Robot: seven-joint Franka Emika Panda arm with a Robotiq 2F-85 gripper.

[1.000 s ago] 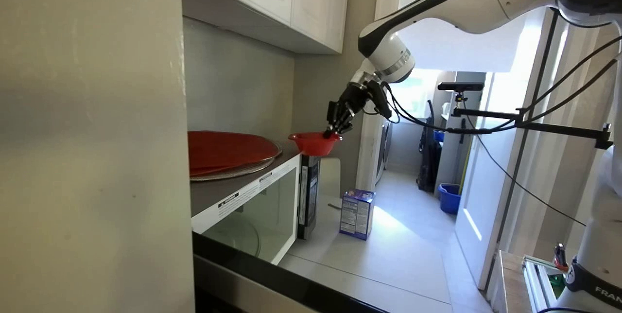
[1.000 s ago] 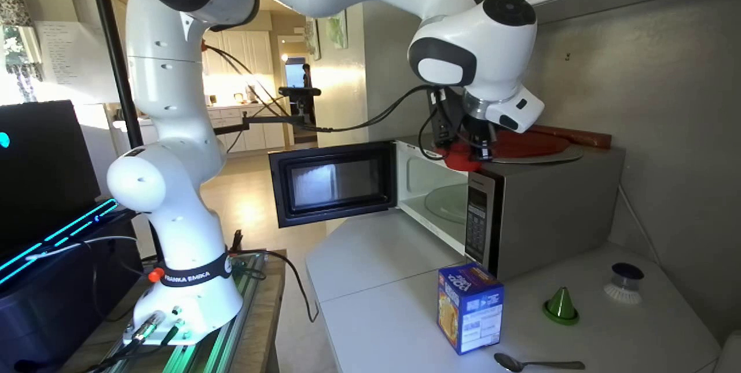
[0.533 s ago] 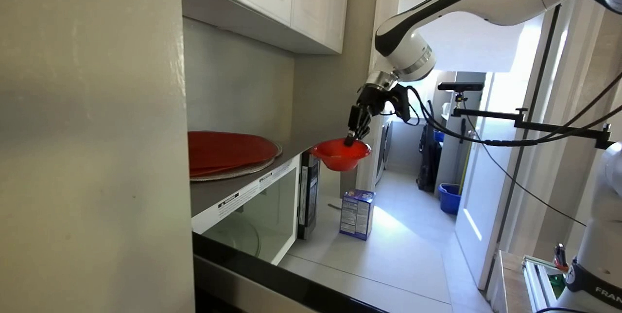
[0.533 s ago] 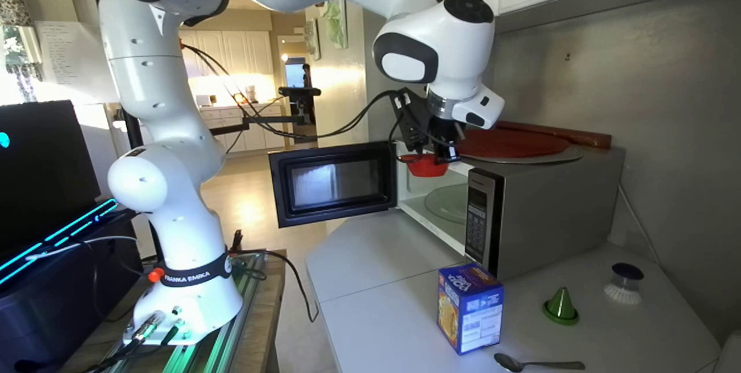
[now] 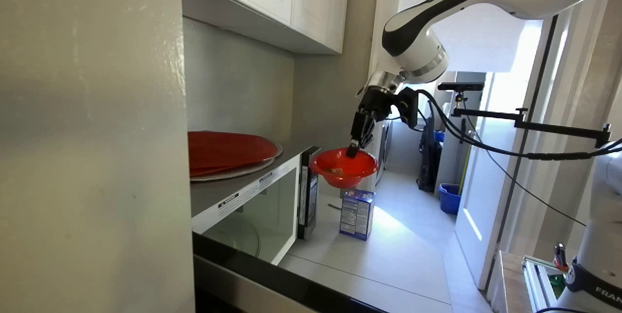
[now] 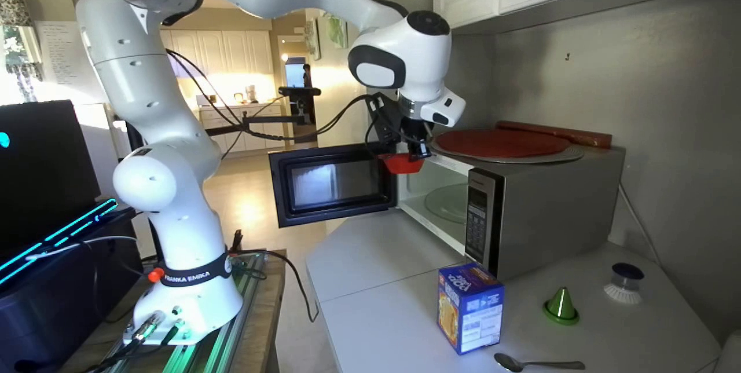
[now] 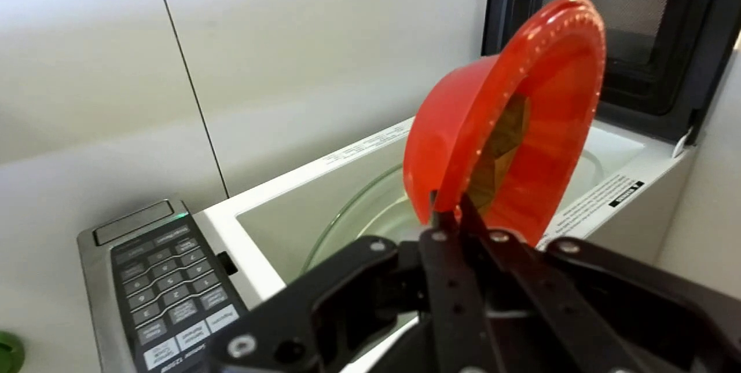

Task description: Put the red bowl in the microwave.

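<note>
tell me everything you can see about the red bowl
The red bowl is glossy and plastic-looking, round, with a flared, beaded rim and a body narrowing downward. Angular brown contents, hard to identify, lie inside. It hangs in midair, roughly upright, outside the open microwave. The gripper is closed on its rim; nothing supports it from below.

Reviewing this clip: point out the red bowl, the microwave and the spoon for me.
Red bowl [image 5: 344, 181]: in an exterior view, on the outer wall below the rim.
Microwave [image 6: 560, 216]: in an exterior view, on the flat side panel.
Spoon [image 6: 550, 365]: in an exterior view, on the handle.
</note>
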